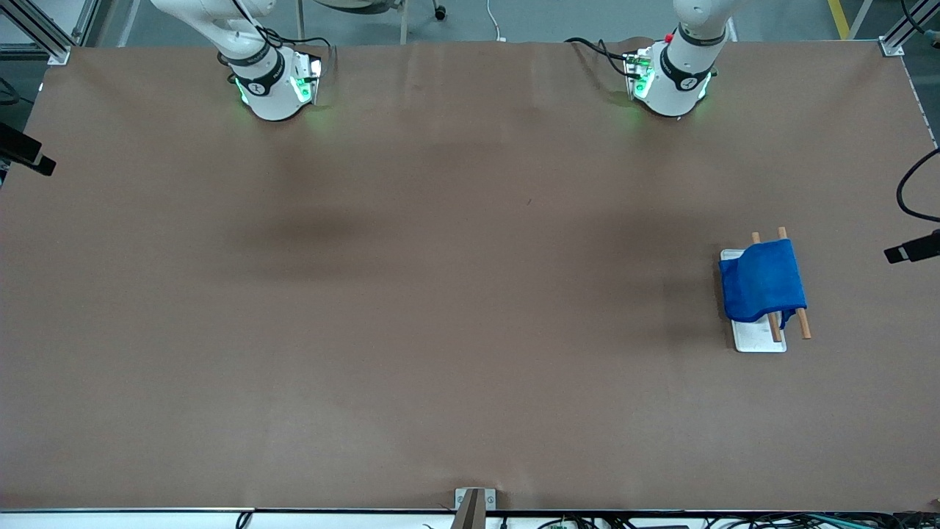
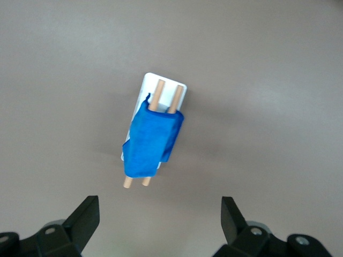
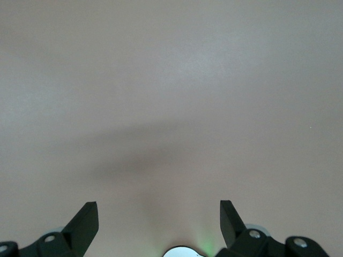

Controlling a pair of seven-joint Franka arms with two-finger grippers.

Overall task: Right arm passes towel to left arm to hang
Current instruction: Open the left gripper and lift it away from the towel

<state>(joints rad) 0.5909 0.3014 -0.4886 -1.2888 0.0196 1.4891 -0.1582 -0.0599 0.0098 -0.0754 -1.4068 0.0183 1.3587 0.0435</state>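
Note:
The bright blue towel (image 1: 762, 281) hangs draped over the two wooden rods of a small rack (image 1: 761, 339) with a white base, toward the left arm's end of the table. It also shows in the left wrist view (image 2: 150, 144), on the rack (image 2: 163, 90). My left gripper (image 2: 159, 219) is open and empty, high above the table with the rack in its view. My right gripper (image 3: 158, 222) is open and empty, high over bare table near its own base (image 3: 184, 251). Both grippers show at the side edges of the front view, along with the right arm's base (image 1: 273, 87) and the left arm's base (image 1: 668, 81).
The brown table cover (image 1: 411, 294) runs across the whole view. Black gripper fingers stick in at the table's ends (image 1: 910, 248) (image 1: 26, 153). A small metal bracket (image 1: 474, 499) sits at the table edge nearest the front camera.

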